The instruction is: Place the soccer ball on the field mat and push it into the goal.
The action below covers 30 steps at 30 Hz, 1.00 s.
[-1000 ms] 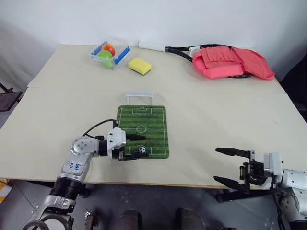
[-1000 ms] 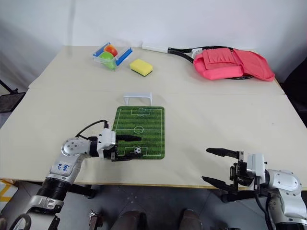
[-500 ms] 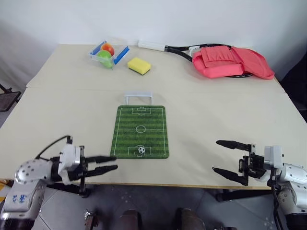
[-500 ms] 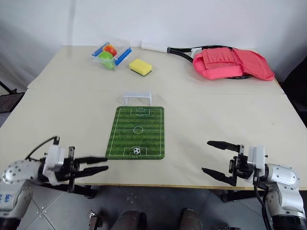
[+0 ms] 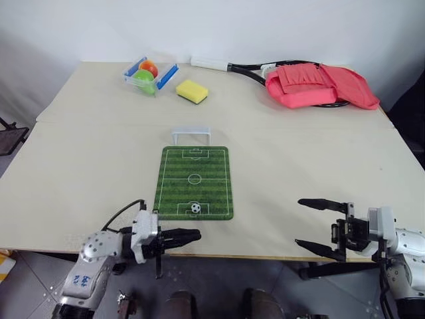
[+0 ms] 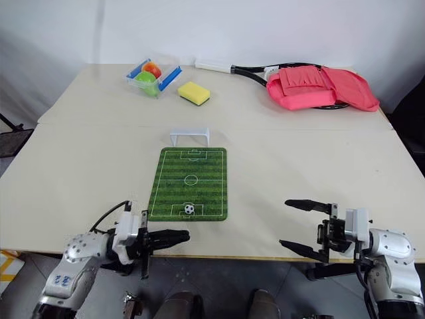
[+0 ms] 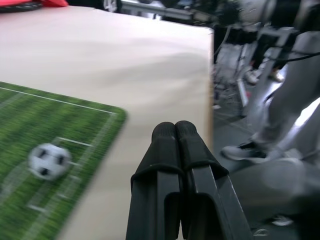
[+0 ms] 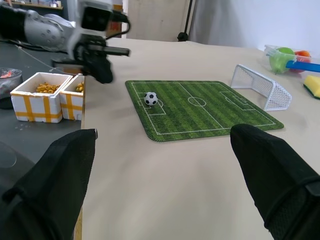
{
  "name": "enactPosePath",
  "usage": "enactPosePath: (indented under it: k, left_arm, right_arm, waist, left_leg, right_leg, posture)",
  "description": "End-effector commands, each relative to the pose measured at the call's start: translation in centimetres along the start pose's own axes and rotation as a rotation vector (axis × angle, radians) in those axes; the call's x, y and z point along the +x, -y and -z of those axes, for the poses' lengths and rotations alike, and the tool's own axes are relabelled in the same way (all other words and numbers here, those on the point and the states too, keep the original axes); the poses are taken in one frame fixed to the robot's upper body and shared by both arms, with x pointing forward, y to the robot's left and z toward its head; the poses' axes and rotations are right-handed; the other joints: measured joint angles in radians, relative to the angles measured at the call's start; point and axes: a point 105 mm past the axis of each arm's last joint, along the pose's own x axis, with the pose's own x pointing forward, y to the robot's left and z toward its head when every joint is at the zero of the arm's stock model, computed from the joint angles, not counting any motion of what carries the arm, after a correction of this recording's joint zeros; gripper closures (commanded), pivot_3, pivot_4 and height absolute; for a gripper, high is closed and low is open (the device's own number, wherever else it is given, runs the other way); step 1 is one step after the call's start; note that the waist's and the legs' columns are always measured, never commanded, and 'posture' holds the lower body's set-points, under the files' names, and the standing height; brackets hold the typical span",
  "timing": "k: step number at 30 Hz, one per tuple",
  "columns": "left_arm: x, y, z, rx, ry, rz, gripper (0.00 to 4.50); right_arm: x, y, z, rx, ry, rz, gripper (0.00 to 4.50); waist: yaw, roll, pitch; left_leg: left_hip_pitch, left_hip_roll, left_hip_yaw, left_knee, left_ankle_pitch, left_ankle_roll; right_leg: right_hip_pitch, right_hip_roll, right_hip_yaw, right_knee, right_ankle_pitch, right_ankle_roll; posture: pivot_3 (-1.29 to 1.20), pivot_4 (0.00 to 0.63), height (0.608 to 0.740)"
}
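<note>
Your soccer ball (image 5: 196, 208) is sitting on the field mat (image 5: 195, 173), in the penalty box at the end nearest the robot. The goal (image 5: 192, 135) is standing upright on the surface (image 5: 299, 159) just past the mat's far end, its mouth facing the mat, well apart from the ball.

Your left claw (image 5: 192, 235) is pointing across toward the right at the surface's near edge, just beside the mat's near corner. Its two fingers (image 7: 175, 135) are pressing flat against each other with nothing between them, and they are not touching the ball.

Your right claw (image 5: 309, 226) is hovering at the near edge on the right side, well apart from the mat, its fingers spread wide and gripping nothing.

Along the far side you are looking at a clear tray (image 5: 151, 73) with blue edges holding a green fruit (image 5: 144, 76) and an orange-red fruit (image 5: 150, 66), a yellow sponge (image 5: 192, 91) just beside it, and a racket (image 5: 239, 68) lying partly under a pink bag (image 5: 319, 85).
</note>
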Motion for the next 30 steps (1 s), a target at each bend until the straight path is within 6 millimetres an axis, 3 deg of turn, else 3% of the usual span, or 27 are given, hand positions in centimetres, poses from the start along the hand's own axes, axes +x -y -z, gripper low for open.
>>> enactPosePath:
  k: [1, 10, 17, 19, 21, 23, 27, 30]
  left_arm:
    - [0.6, -0.9, 0.6, 0.016, -0.024, -0.034, 4.46]
    - [2.4, -2.5, 1.4, 0.013, -0.051, -0.054, 4.46]
    - [3.7, -6.7, -0.1, 0.051, 0.001, -0.199, 4.46]
    - [3.7, -9.1, -0.4, 0.091, -0.021, -0.255, 4.46]
    - [3.3, -12.6, -1.9, 0.17, -0.011, -0.367, 4.46]
    - [3.3, -14.0, -3.7, 0.175, 0.063, -0.388, 4.46]
    - [2.0, -15.8, -6.3, 0.216, 0.113, -0.421, 4.46]
    - [0.1, -15.1, -7.2, 0.285, 0.124, -0.403, 4.46]
  right_arm:
    - [-0.5, -0.3, -0.4, -0.02, 0.006, -0.01, 0.0]
    - [-0.2, -0.9, 0.0, -0.003, 0.012, 0.031, 0.0]
    - [0.6, -1.4, -0.6, -0.008, 0.028, 0.072, 0.0]
    - [0.7, -1.4, -0.9, -0.014, 0.036, 0.107, 0.0]
    - [0.8, -1.1, -1.4, -0.015, 0.054, 0.161, 0.0]
    - [0.9, -0.9, -1.6, -0.011, 0.065, 0.197, 0.0]
    - [1.7, -1.1, -1.9, 0.011, 0.085, 0.238, 0.0]
    - [2.2, -0.4, -2.3, 0.01, 0.123, 0.317, 0.0]
  waist:
    - [0.0, 0.0, 0.0]
    - [0.002, 0.0, 0.0]
    - [0.002, 0.0, 0.0]
    - [0.003, 0.0, 0.0]
    - [0.004, 0.0, 0.0]
    - [0.003, -0.001, 0.0]
    - [0.001, -0.001, 0.0]
    - [-0.007, -0.001, 0.0]
  left_leg:
    - [0.0, 0.0, 0.0, 0.0, 0.0, 0.0]
    - [0.0, 0.0, 0.0, 0.0, 0.0, 0.0]
    - [0.0, 0.0, 0.0, 0.001, 0.0, 0.0]
    - [0.0, 0.0, 0.0, 0.001, 0.0, 0.0]
    - [-0.001, 0.0, 0.0, 0.001, 0.0, 0.0]
    - [-0.001, 0.0, 0.0, 0.002, 0.0, 0.0]
    - [-0.001, -0.001, 0.0, 0.001, -0.001, 0.001]
    - [-0.002, 0.0, 0.003, -0.002, -0.001, 0.001]
  right_leg:
    - [0.0, 0.0, 0.0, 0.0, 0.0, 0.0]
    - [0.0, 0.0, 0.0, 0.0, 0.0, 0.0]
    - [0.0, 0.0, 0.0, 0.0, 0.0, 0.0]
    - [0.0, 0.0, 0.0, 0.0, 0.0, 0.001]
    - [0.0, 0.001, 0.0, 0.0, 0.0, 0.0]
    - [0.0, 0.0, 0.0, 0.0, 0.0, 0.001]
    - [-0.001, 0.0, 0.0, -0.001, 0.001, 0.001]
    - [-0.004, 0.0, 0.0, -0.001, 0.001, 0.001]
  posture:
    - [0.0, 0.15, 0.74]
    - [0.0, 0.15, 0.74]
    - [0.0, 0.15, 0.74]
    - [0.0, 0.15, 0.74]
    - [0.0, 0.15, 0.74]
    - [0.0, 0.15, 0.74]
    - [0.0, 0.15, 0.74]
    - [0.0, 0.15, 0.74]
